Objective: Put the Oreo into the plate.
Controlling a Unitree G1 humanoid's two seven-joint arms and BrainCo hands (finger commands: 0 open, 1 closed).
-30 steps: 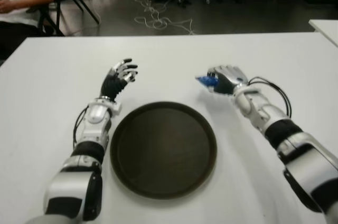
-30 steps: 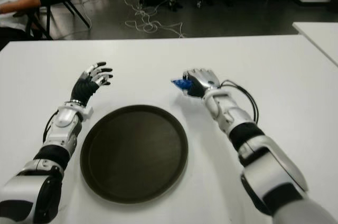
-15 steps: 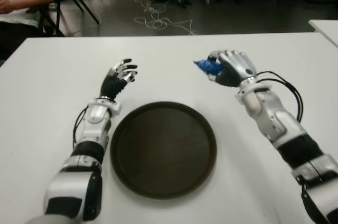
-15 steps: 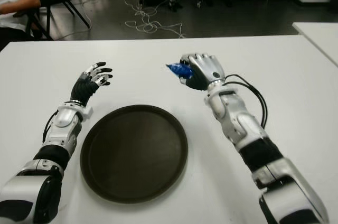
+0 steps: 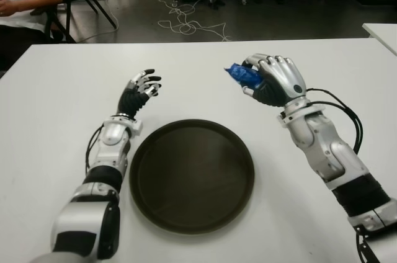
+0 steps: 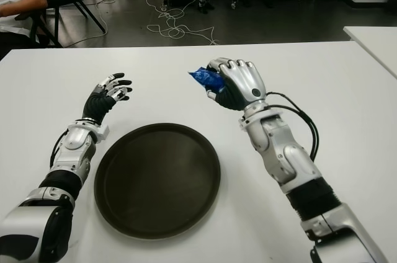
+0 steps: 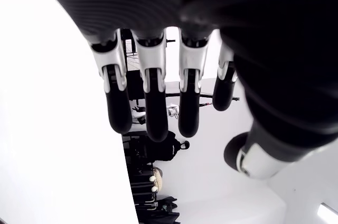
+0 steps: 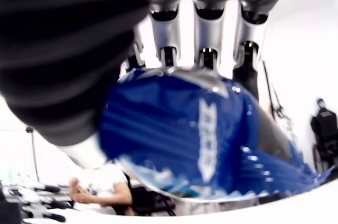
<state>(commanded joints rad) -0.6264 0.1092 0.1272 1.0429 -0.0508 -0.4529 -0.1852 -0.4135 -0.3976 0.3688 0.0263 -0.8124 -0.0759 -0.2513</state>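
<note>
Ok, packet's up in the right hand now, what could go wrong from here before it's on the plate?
1. The right hand holds the blue Oreo packet beyond the round dark plate's far rim, not over it; releasing now would likely drop it on the white table.
2. One end of the packet sticks out past the fingers, so it may slip during the move.
3. The open left hand shows beside the plate's left rim, probably clear.

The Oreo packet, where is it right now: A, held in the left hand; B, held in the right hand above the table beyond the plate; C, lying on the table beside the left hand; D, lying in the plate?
B: the right hand has its fingers curled around the blue Oreo packet, raised beyond the empty plate, while the left hand is open.
</note>
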